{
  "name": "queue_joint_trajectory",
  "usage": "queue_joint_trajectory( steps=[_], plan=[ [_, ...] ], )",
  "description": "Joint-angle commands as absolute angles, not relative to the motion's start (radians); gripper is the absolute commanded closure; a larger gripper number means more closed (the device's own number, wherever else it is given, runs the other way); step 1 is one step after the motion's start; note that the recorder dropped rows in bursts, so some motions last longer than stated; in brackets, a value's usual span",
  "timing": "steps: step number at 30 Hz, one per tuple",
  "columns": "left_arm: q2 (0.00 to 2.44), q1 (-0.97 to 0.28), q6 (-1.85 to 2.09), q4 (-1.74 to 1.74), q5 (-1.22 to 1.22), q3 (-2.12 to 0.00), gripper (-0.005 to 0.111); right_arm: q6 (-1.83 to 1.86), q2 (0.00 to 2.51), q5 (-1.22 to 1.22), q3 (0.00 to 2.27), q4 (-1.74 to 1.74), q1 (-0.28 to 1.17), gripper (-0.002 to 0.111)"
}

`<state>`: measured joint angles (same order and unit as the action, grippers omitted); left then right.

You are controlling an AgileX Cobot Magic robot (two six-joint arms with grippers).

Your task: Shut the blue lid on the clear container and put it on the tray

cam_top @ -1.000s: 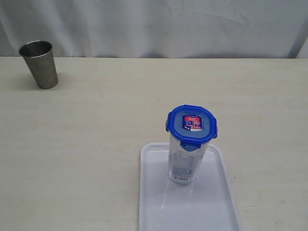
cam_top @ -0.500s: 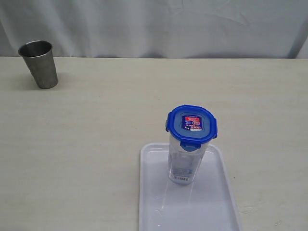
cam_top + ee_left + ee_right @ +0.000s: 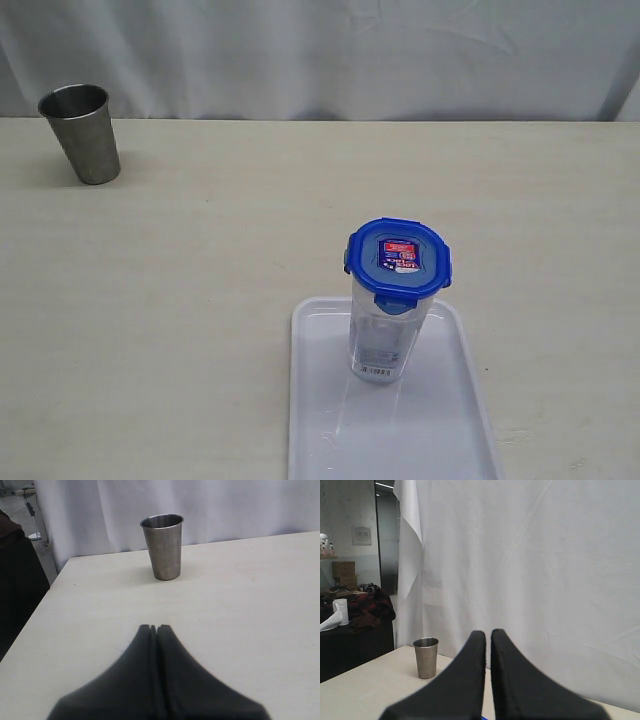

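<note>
Outward toward the steel cup [image 3: 162,547], left gripper [image 3: 154,627] and right gripper [image 3: 488,631], jaws together.

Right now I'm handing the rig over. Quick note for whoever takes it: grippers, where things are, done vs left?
The left gripper is shut and empty, low over bare table, facing the steel cup.
The right gripper is shut and empty, raised.
The blue lid sits on the clear container. Its front flap is down; the other flaps are hard to judge.
The clear container stands upright at the far end of the tray.
Done: lid on, container on tray.
Left: nothing obvious, though the latches may be worth checking.
</note>
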<state>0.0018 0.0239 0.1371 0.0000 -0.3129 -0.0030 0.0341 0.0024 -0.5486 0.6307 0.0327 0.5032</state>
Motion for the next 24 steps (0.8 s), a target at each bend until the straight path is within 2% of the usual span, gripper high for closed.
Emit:
queue_joint_trajectory(
  steps=[1,19,24],
  plan=[
    [0.000,0.029,0.131,0.007,-0.307,0.000,0.107,0.028,0.000,-0.550,0.626,0.036,0.503,0.104],
    [0.000,0.029,0.131,0.008,-0.307,0.000,0.107,0.030,0.000,-0.550,0.622,0.036,0.503,0.104],
    [0.000,0.029,0.131,0.008,-0.307,0.000,0.107,0.040,0.000,-0.379,0.567,0.025,0.447,0.104]
  ],
)
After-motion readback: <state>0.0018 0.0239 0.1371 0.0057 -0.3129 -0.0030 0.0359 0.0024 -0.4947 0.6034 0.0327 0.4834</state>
